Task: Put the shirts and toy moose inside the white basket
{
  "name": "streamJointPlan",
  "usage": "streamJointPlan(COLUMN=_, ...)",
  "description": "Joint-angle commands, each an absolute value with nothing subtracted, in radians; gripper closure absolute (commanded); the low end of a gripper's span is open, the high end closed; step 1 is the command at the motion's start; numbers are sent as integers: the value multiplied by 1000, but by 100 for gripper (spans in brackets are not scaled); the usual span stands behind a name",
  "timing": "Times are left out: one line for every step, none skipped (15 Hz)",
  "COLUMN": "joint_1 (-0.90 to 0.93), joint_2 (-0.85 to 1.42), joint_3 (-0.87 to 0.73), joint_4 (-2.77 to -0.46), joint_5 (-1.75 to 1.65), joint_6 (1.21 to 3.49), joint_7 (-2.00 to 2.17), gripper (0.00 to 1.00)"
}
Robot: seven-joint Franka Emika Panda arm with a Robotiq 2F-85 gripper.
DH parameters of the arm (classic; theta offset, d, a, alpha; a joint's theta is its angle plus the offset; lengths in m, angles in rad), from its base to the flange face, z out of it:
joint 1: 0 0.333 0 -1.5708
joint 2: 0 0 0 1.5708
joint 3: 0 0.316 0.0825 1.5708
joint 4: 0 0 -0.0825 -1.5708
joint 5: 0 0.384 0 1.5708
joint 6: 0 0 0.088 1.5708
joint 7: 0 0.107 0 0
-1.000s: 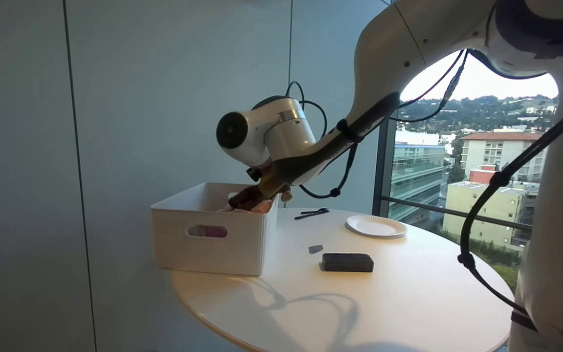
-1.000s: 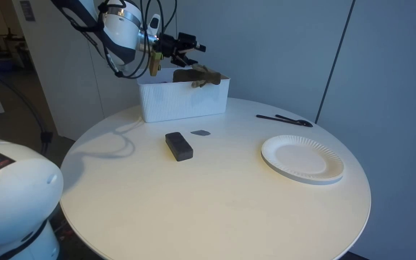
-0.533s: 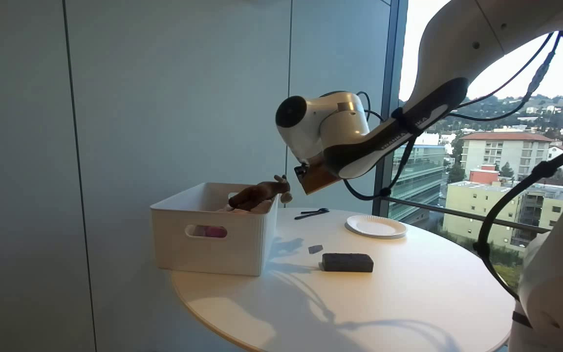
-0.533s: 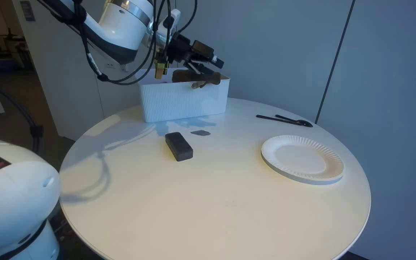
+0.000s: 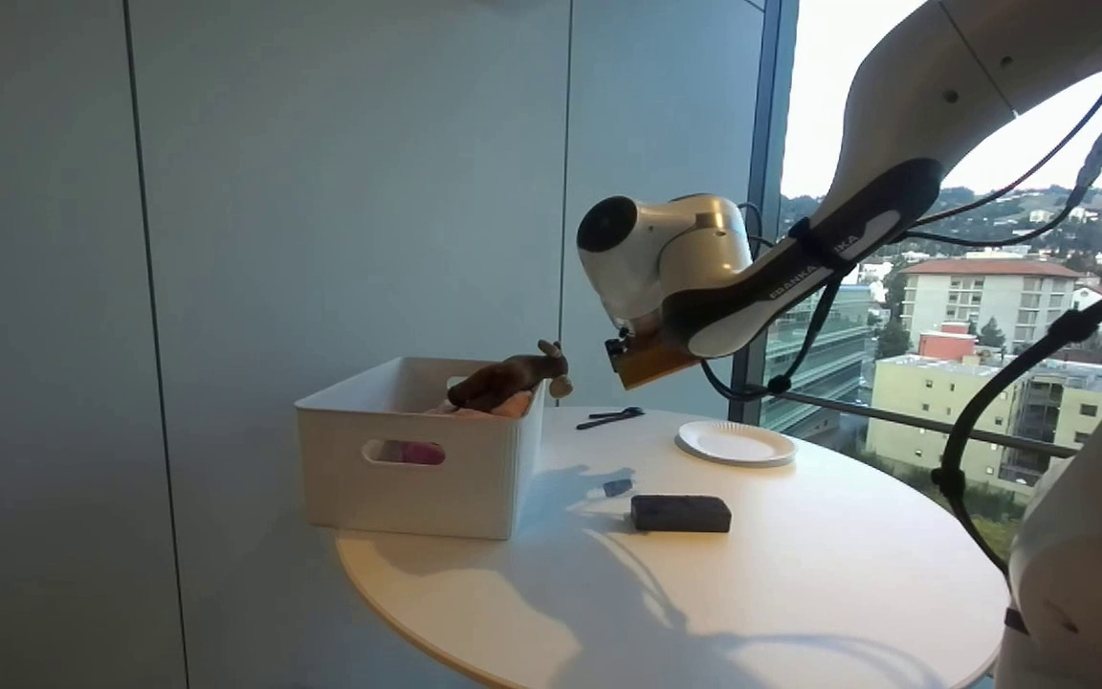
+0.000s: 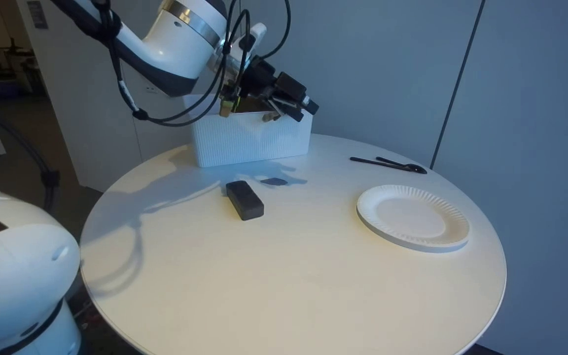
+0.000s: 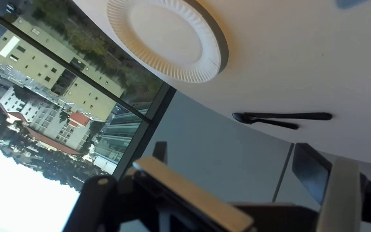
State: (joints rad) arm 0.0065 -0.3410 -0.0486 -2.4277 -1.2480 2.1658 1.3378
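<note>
One round table [image 6: 294,266], basket [image 5: 455,488] atop, wall [image 5: 350,191] behind.

In an exterior view, the white basket [image 5: 407,502] stands upright at about eight o'clock from the middle. It has straight sides, an open top and a long hole in its near wall. The toy moose [image 5: 501,383] is brown with pale antlers. It lies on top of the shirts [image 5: 515,406], with its head pointing to two o'clock and poking out past the rim. One antler hangs outside. The shirts show as peachy cloth under it, and bright pink shows through the hole. How many shirts, I can't tell.
</note>
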Motion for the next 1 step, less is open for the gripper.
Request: streamJointPlan(joint_1=-4, joint_2=-341, joint_3=-37, joint_4=-2427, joint_5=-1243, joint_6=2167, joint_7=1334, gripper=0)
